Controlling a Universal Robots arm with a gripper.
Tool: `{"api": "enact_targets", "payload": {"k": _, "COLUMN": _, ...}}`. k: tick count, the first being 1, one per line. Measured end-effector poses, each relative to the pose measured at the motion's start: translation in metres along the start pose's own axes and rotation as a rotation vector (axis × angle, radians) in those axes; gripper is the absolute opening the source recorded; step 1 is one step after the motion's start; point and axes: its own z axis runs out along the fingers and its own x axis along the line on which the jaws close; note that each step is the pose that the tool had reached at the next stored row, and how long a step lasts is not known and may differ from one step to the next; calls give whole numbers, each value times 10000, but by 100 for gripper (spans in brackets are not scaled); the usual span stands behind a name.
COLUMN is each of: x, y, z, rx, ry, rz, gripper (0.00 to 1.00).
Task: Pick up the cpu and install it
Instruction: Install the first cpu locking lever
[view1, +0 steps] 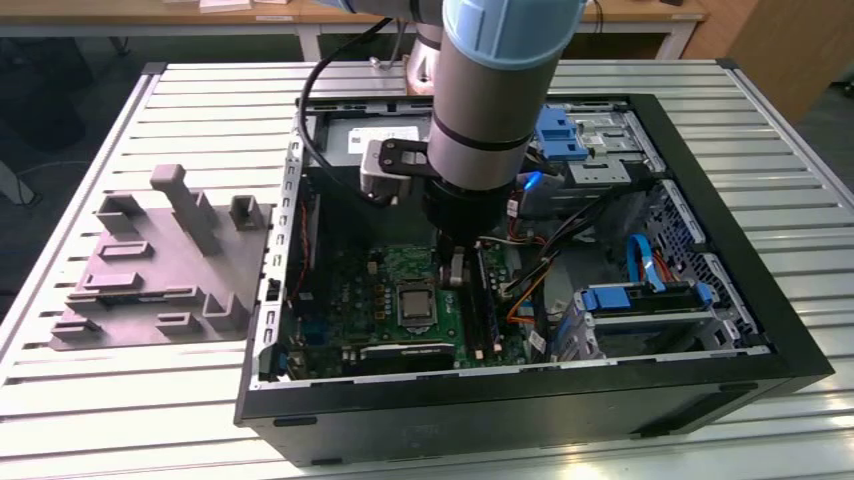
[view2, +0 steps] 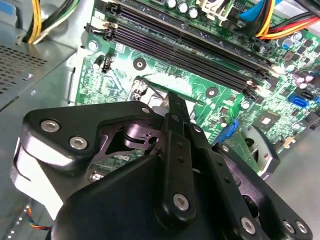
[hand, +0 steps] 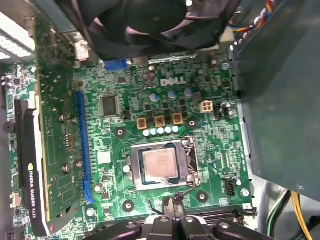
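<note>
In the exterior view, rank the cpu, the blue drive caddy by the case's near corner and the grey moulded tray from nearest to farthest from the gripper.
1. The cpu: in its motherboard socket, just toward the exterior view's left of the gripper.
2. The blue drive caddy: inside the case, toward the view's right.
3. The grey moulded tray: outside the case, on the table at the view's far left.

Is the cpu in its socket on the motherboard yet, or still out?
In. The cpu lies flat and square inside the socket frame in the first wrist view, with the gripper just beside the socket and nothing in its jaws.
</note>
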Motion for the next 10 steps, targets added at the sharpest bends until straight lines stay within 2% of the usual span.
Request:
{"api": "enact_targets", "payload": {"k": 5, "x": 57, "y": -1, "z": 5, "rx": 13, "ry": 12, "rz": -168, "gripper": 11}}
{"api": "enact_targets", "payload": {"k": 10, "x": 82, "y": -5, "z": 27, "rx": 36, "ry": 23, "rz": -353, "gripper": 11}}
